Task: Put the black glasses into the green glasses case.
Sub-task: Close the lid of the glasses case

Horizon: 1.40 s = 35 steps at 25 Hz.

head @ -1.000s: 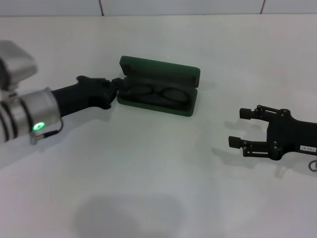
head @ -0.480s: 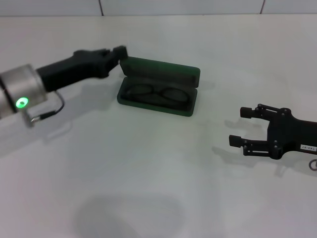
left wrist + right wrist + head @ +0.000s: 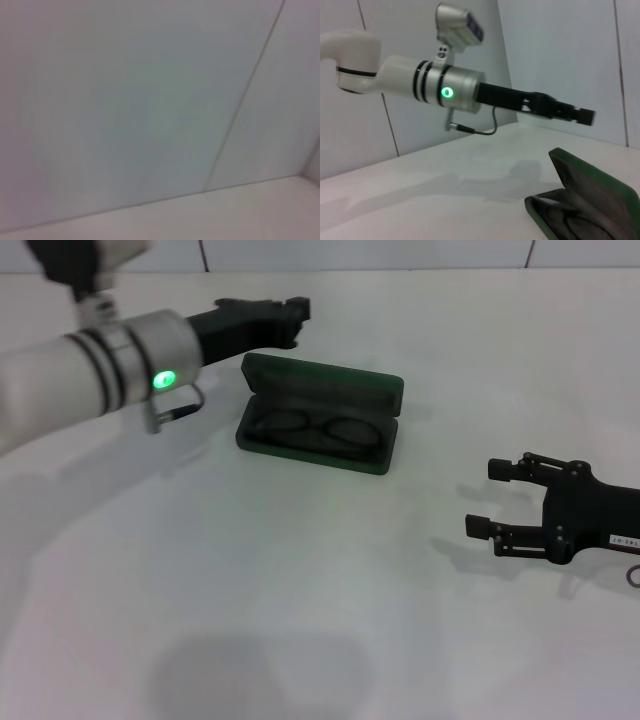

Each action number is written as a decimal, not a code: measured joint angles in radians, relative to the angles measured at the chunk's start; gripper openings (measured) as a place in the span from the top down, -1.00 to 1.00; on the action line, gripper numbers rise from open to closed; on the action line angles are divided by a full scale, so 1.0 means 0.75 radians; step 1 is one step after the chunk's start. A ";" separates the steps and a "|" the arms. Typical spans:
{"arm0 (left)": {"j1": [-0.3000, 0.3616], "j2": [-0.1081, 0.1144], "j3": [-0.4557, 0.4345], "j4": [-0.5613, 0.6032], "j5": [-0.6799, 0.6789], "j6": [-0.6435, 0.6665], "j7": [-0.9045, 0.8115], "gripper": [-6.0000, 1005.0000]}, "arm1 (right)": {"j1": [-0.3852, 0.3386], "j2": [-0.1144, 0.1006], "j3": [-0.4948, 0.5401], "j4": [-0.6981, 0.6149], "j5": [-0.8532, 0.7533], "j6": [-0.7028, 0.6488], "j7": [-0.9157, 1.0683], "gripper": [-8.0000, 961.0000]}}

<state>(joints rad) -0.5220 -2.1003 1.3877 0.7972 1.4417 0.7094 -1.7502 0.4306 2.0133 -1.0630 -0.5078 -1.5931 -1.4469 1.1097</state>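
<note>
The green glasses case (image 3: 322,382) lies open at the middle of the table, its lid standing up at the back. The black glasses (image 3: 316,429) rest folded inside its base. My left gripper (image 3: 296,310) hovers in the air above and behind the case's left end, shut, with nothing in it. The right wrist view shows it as a slim black tip, the left gripper (image 3: 585,116), high over the case (image 3: 592,192). My right gripper (image 3: 485,498) sits low over the table far to the right of the case, open and empty.
A tiled wall (image 3: 360,252) runs along the table's far edge. The left wrist view holds only that wall (image 3: 125,100) and a strip of table. The white tabletop (image 3: 300,590) spreads in front of the case.
My left gripper has lifted away from the case's left end, rising and swinging back and to the right. The glasses stay in the case. The right arm has barely moved.
</note>
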 joint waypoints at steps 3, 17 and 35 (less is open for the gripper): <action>-0.009 0.001 0.236 0.083 -0.014 -0.273 -0.096 0.83 | -0.006 0.000 0.000 0.000 -0.001 0.001 0.000 -0.73; -0.162 -0.005 0.502 -0.102 -0.167 -0.680 -0.170 0.83 | -0.006 0.001 -0.008 -0.008 -0.011 0.001 -0.004 -0.73; 0.009 -0.001 0.534 0.008 -0.196 -0.626 -0.094 0.82 | 0.000 0.001 -0.008 -0.001 -0.009 0.009 -0.019 -0.73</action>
<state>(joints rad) -0.5151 -2.1013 1.7883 0.8029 1.2945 0.2396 -1.8210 0.4305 2.0141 -1.0689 -0.5082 -1.5998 -1.4404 1.0956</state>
